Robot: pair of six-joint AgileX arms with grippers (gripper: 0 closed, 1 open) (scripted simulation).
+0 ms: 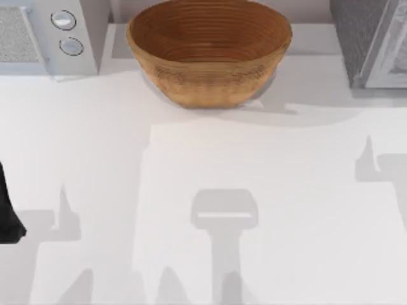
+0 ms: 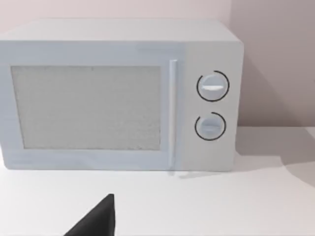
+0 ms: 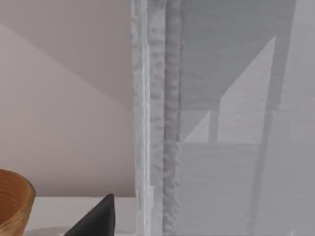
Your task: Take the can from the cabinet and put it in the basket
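The white bench (image 1: 210, 190) is bare across the near part, just grey shadows on it. At the far left edge of the top view there's a dark bit of my left arm (image 1: 7, 213), sitting low and off to the side. Left wrist cam has one black fingertip (image 2: 96, 219) poking in, w/ bench under it; can't tell if those jaws are open or closed. Same deal on the right wrist cam, one black fingertip (image 3: 96, 216) in the corner and that's it, so can't tell on that side either.

Further back, middle of the bench, sits the basket (image 1: 208, 54): wide, round, tan-brown woven thing w/ ridged coils, upright, and the inside looks empty from above. Right wrist cam catches a slice of its rim (image 3: 15, 204) too, off beside the fingertip.

Back left corner is a pale microwave (image 1: 48, 35) w/ two round knobs (image 1: 67, 32), one above the other next to the door. Left wrist cam looks straight at its front (image 2: 118, 96), door closed, speckled window.

Back right corner is the cabinet (image 1: 372, 41), dark speckled side facing the basket, pale framed door beyond that. Basket and cabinet are near but not touching. Right wrist cam is up close to the cabinet (image 3: 231, 123), showing a rough vertical door edge and a pale grey panel. Can't make out the can, so no idea exactly where it sits.
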